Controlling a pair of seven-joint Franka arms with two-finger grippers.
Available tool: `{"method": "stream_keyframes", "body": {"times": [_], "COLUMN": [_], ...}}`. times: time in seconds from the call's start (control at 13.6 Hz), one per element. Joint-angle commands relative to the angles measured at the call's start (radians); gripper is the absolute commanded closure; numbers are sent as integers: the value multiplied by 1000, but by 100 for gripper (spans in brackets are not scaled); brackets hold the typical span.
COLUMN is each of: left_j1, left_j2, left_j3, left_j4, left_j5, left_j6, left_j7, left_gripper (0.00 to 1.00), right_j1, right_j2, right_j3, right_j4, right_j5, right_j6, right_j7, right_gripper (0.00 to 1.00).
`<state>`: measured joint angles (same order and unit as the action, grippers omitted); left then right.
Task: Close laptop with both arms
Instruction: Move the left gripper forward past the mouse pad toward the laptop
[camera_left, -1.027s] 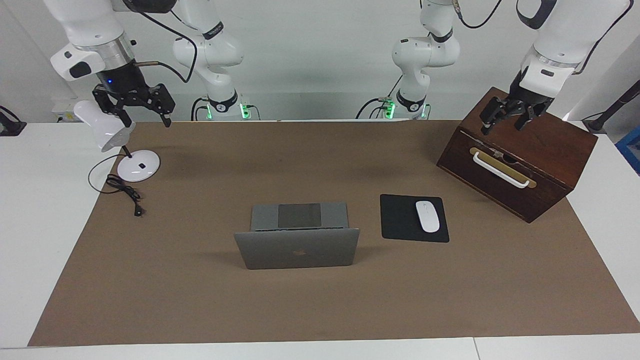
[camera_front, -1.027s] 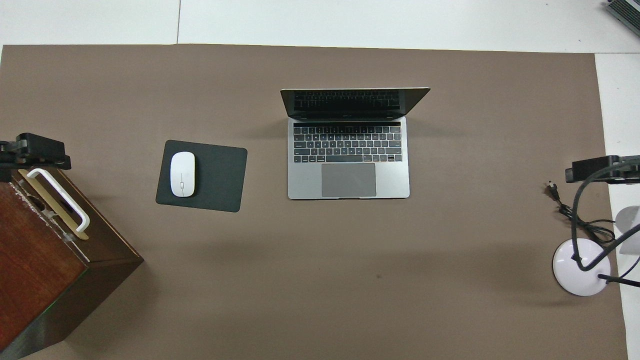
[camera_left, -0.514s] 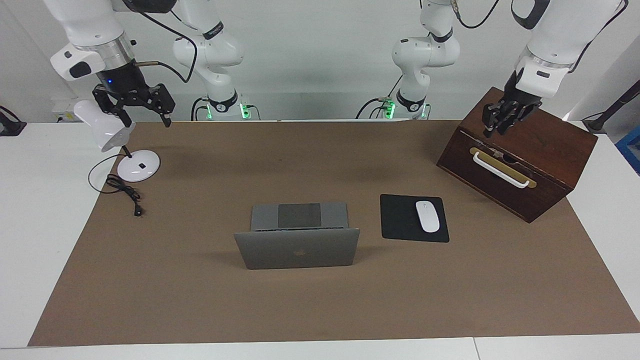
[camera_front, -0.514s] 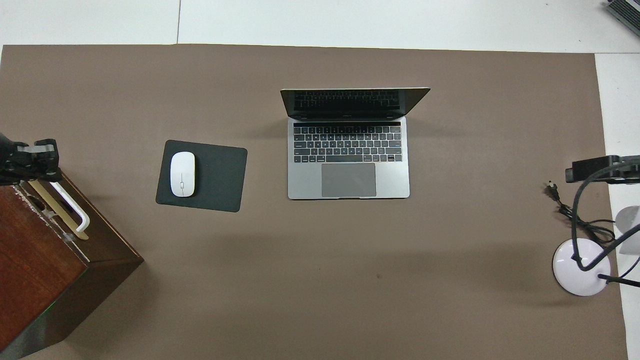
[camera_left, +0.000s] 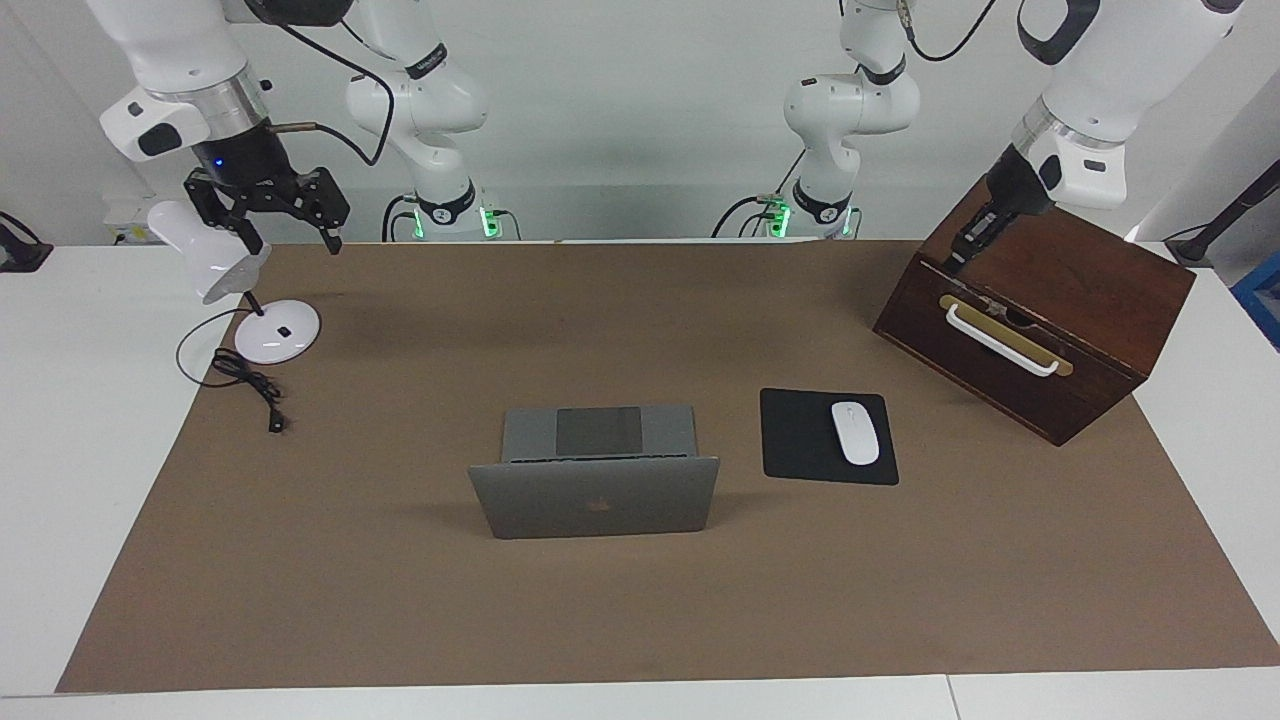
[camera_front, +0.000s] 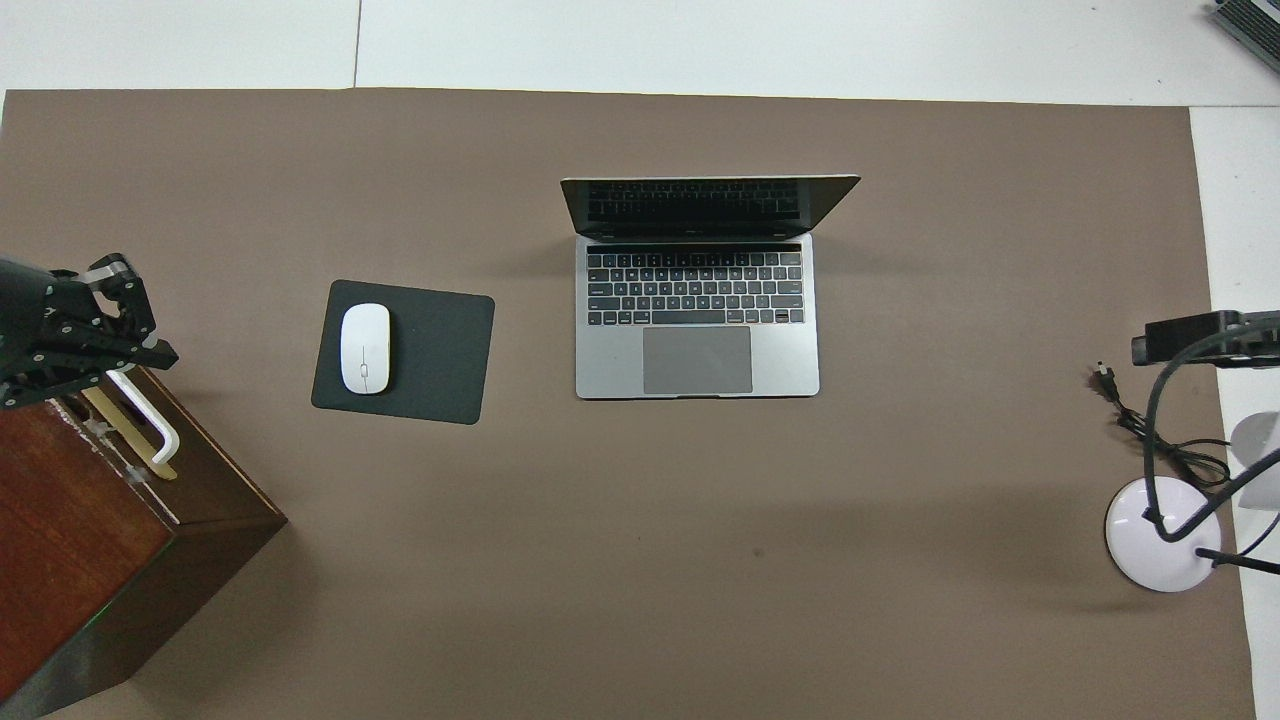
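Silver-grey laptop (camera_left: 596, 488) open, dark apple logo (camera_left: 599, 505) on lid

Table (camera_left: 60, 450) (brown mat (camera_left: 400, 620) on top)

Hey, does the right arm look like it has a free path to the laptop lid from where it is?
Probably yes. The right gripper, open, hangs over the desk lamp at its end of the table; only bare brown mat lies between there and the open laptop.
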<state>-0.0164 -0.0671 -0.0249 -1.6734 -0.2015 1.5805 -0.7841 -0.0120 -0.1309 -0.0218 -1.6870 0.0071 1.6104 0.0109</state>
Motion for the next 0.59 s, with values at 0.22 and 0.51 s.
{"method": "stream_keyframes", "body": {"times": [0.22, 0.51], "left_j1": [-17, -27], "left_j2": [-143, -186], "left_j3": [-10, -9], "left_j4": [-313, -417], "left_j5": [-85, -141], "left_j6": [277, 415], "left_j7": [-265, -477], "left_gripper": [100, 100], "right_j1": [-16, -16], "right_j2": [-21, -21], "right_j3": [7, 8], "right_j4": [-20, -20], "right_j5": [-1, -2], "right_j6": [6, 6], "right_j7": [-20, -20], "right_gripper": [0, 0]}}
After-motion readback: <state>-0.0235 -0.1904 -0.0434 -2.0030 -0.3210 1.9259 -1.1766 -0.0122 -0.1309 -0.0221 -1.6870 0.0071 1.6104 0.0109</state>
